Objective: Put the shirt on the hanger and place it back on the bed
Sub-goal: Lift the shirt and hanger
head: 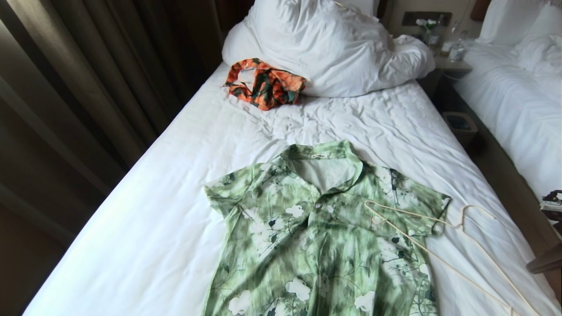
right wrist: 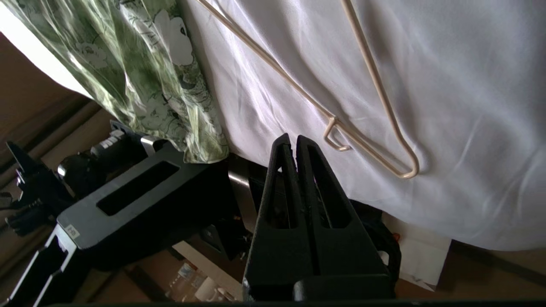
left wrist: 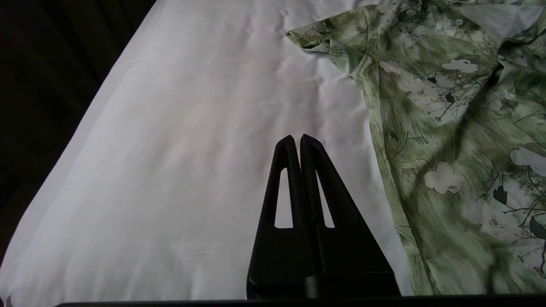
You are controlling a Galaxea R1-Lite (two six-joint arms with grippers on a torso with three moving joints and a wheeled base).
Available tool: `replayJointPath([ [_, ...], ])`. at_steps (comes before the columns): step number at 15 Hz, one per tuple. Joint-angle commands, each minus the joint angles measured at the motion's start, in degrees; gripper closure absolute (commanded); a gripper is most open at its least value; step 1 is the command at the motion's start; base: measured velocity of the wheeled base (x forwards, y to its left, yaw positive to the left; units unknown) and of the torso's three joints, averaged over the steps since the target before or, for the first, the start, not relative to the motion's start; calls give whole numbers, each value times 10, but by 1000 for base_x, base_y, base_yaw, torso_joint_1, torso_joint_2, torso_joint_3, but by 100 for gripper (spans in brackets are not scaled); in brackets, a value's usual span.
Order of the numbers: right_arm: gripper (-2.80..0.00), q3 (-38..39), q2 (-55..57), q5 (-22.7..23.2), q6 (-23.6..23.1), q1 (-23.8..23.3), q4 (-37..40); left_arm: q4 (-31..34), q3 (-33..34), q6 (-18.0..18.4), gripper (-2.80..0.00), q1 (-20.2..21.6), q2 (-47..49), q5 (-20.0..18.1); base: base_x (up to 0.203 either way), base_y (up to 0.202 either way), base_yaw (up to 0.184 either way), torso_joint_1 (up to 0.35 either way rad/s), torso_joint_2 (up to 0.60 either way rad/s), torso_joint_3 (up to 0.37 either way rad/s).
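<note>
Our right gripper (right wrist: 291,138) has its jaws pressed together on nothing, poised at the foot edge of the bed (head: 175,184) just short of the hanger (right wrist: 375,81); our left gripper (left wrist: 296,140) is likewise closed and empty, hanging over bare sheet beside the shirt (left wrist: 448,128). In the head view neither arm shows; the shirt (head: 316,237) lies flat, buttons up, collar toward the pillow (head: 325,48), its hem running off the foot of the bed; the hanger (head: 443,245) lies partly over the shirt's right shoulder and sleeve, the rest on the sheet. An orange patterned garment (head: 263,83) sits well apart by the pillow. We judge the risks thus: the wire is thin and flat on soft bedding, so closing jaws may pinch sheet or sleeve along with it; the hanger's end notch could snag cloth; dragging it might rumple the shirt.
</note>
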Motion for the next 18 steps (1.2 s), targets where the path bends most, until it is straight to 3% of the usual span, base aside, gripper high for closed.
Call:
replayJointPath([
  [1,0,-13,39,8,-73,-19,24,0,1,0,0,0,-1,0,0,0,0,0,0,0],
  [3,0,-15,52,15,-163,-49,62,0,1,0,0,0,-1,0,0,0,0,0,0,0],
  [4,-280,-21,65,19,-175,-58,71,0,1,0,0,0,-1,0,0,0,0,0,0,0],
  [6,-280,-33,88,25,-191,-67,69,0,1,0,0,0,-1,0,0,0,0,0,0,0],
  [11,-280,-34,110,142,-250,-71,59,0,1,0,0,0,-1,0,0,0,0,0,0,0],
  [18,-280,-31,135,201,-253,-25,4,0,1,0,0,0,-1,0,0,0,0,0,0,0],
])
